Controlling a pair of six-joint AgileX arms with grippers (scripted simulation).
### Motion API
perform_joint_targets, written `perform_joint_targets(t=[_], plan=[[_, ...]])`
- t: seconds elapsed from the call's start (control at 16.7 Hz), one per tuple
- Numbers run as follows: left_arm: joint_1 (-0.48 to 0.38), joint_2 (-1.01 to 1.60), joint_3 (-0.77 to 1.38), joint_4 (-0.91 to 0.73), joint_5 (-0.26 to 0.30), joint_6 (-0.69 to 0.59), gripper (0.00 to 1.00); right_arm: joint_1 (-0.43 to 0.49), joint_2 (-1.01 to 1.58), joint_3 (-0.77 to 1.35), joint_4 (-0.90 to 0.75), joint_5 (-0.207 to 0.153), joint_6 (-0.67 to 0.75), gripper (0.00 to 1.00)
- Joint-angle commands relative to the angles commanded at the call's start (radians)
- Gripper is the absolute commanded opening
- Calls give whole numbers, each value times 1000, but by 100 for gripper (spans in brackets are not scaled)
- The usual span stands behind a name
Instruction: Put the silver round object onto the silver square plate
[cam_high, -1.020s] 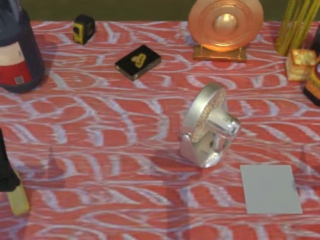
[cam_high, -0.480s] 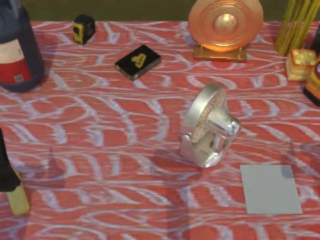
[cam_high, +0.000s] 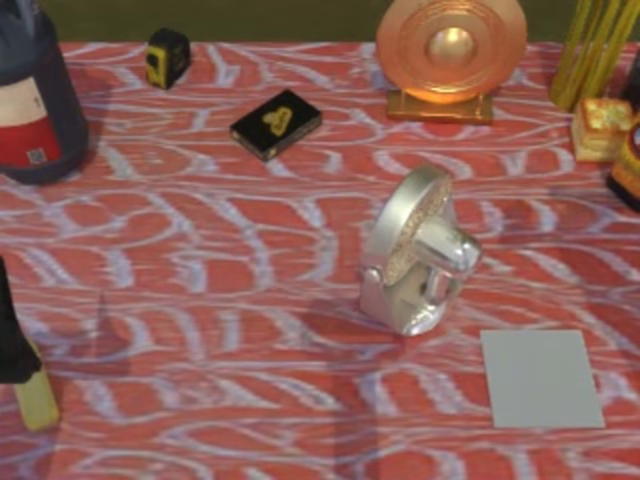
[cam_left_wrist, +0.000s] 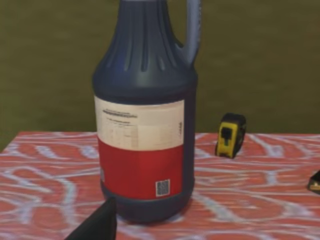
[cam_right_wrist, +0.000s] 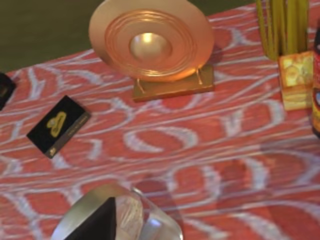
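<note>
The silver round object (cam_high: 415, 250) stands on its blocky silver base near the middle of the bench (cam_high: 200, 280), a shiny metal disc tipped on edge, its face grainy and cream-speckled, with a smooth rounded knob jutting from the centre. The silver square plate (cam_high: 541, 378), thin, flat, matt and unmarked, lies apart from the disc, toward the near right corner. Beyond the disc stands a larger copper-orange ridged disc (cam_high: 451, 45) on a stand; a black box (cam_high: 276, 124) with a yellow emblem lies to the disc's far left. A dark blue ribbed jug (cam_left_wrist: 146, 105) with a white-and-red label stands farther left, a yellow tape measure (cam_left_wrist: 230, 135) behind it. The bench cloth is red with pale swirls. Of each pincer only a dark tip (cam_left_wrist: 97, 225) shows, so I cannot tell their spread; neither touches anything.
</note>
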Motion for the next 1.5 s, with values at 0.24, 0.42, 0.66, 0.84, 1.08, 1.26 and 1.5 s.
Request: perform_joint_targets(t=[0.24, 0.42, 0.66, 0.84, 1.08, 1.26, 1.5], plan=[[0, 0, 0, 0, 0, 0, 100, 87, 329, 435, -217, -12, 211, 100], [0, 0, 0, 0, 0, 0, 100, 152, 580, 741, -384, -23, 365, 100], [0, 0, 0, 0, 0, 0, 100, 233, 910, 1082, -612, -36, 545, 100], [0, 0, 0, 0, 0, 0, 100, 281, 1136, 1271, -773, -38, 652, 100], [0, 0, 0, 0, 0, 0, 100, 323, 1364, 1426, -945, -34, 748, 100], [0, 0, 0, 0, 0, 0, 100, 337, 1450, 1474, -1012, -30, 781, 100], [0, 0, 0, 0, 0, 0, 100, 339, 1459, 1479, -1019, -30, 785, 100]])
